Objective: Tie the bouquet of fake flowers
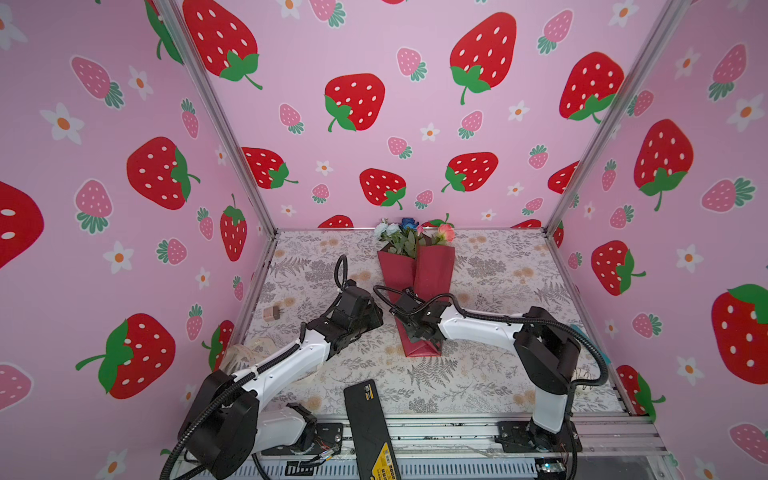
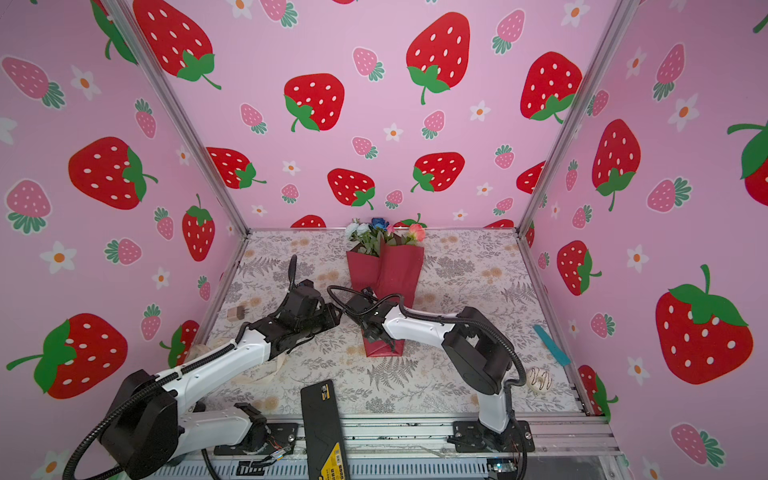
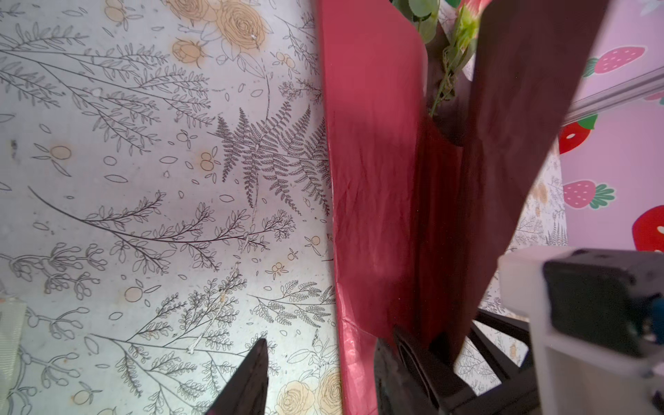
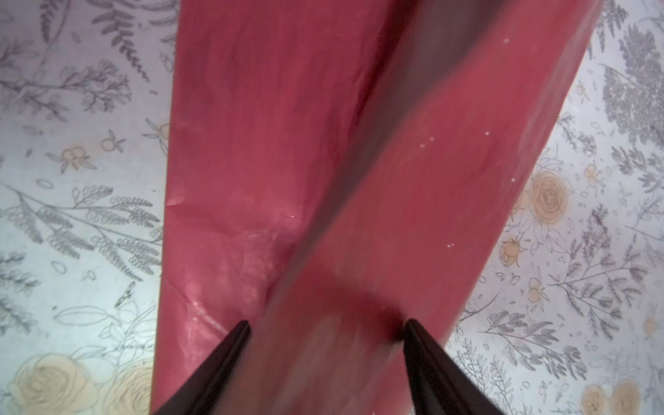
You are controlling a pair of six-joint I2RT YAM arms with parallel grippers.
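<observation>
The bouquet (image 1: 434, 270) lay untied on the worktop (image 1: 498, 374). My right arm (image 1: 478, 328) had jaws wide over its paper; my left arm (image 1: 299, 357), jaws half open, empty. Next I'd gather the bouquet.

Observed bouquet (image 1: 415, 282) lying on table (image 1: 498, 257), blooms toward back wall (image 1: 415, 137). Found right gripper (image 1: 424, 338) over its lower end, left gripper (image 1: 376, 320) just beside it. Noted brown block (image 1: 271, 313) near left wall (image 1: 124, 257).
</observation>
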